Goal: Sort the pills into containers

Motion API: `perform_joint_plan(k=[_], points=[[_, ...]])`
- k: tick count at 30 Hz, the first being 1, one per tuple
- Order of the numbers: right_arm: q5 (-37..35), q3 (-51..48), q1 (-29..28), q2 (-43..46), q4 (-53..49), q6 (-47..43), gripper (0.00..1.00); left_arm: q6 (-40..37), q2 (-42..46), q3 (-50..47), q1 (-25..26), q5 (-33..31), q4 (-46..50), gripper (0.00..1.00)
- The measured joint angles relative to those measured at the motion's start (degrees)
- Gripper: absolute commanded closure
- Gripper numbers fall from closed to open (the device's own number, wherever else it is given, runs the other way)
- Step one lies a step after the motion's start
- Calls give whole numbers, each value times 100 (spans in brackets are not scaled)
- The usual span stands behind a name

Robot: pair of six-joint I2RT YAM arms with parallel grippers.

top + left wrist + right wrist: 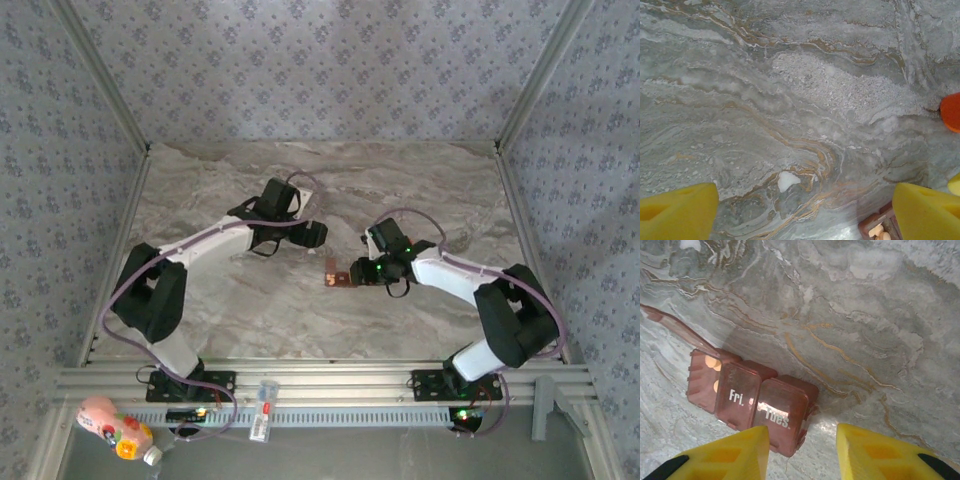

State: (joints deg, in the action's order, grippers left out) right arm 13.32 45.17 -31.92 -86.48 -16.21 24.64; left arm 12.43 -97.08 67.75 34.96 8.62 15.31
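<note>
In the overhead view, the marble bench [420, 190] carried the container strip [335, 277] near the centre of the frame, between the ends of the two arms and just left of the right arm's end. The left pincer [805, 200] was spread wide: its yellow fingers [677, 212] stood at the lower left and lower right corners of the left wrist view, with bare bench between them and nothing pinched. A white patch of the marble's pattern showed low in that view, left of centre, between the two fingers and apart from both. A corner of the container strip showed at the bottom edge, beside the right-hand finger, with pale pills inside it. An orange object [951, 111] was cut off by the right edge, so its kind could not be told. The right pincer [802, 432] was open, with bench showing through the gap between its fingers, and it pinched nothing. In the right wrist view the container strip lay left of centre, running from the middle left down toward the bottom. Two lids, marked "Fri." and "Tues.", were closed. The compartment at the upper left end stood open, with round pale pills [712, 362] inside. The "Tues." end lay just beside the left-hand finger; whether they touched could not be told.
</note>
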Motion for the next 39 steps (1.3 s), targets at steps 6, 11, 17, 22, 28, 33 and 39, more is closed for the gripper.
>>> perform_joint_plan(k=[6, 11, 17, 22, 28, 33, 39], points=[[2, 0, 0, -210, 72, 0, 64, -13, -144, 50, 79, 85, 61, 42], [7, 0, -11, -243, 157, 0, 66, -26, -275, 160, 85, 203, 188, 86], [46, 11, -11, -269, 192, 2, 68, -85, -501, 352, 151, 280, 308, 100], [63, 11, -11, -284, 240, 2, 69, -83, -671, 479, 232, 354, 415, 100], [66, 11, -24, -291, 269, 2, 71, -85, -892, 597, 332, 396, 509, 100], [68, 15, -26, -295, 271, 26, 72, -85, -1034, 645, 409, 452, 619, 100], [70, 26, -26, -310, 278, 57, 73, -87, -1062, 647, 496, 575, 710, 100]])
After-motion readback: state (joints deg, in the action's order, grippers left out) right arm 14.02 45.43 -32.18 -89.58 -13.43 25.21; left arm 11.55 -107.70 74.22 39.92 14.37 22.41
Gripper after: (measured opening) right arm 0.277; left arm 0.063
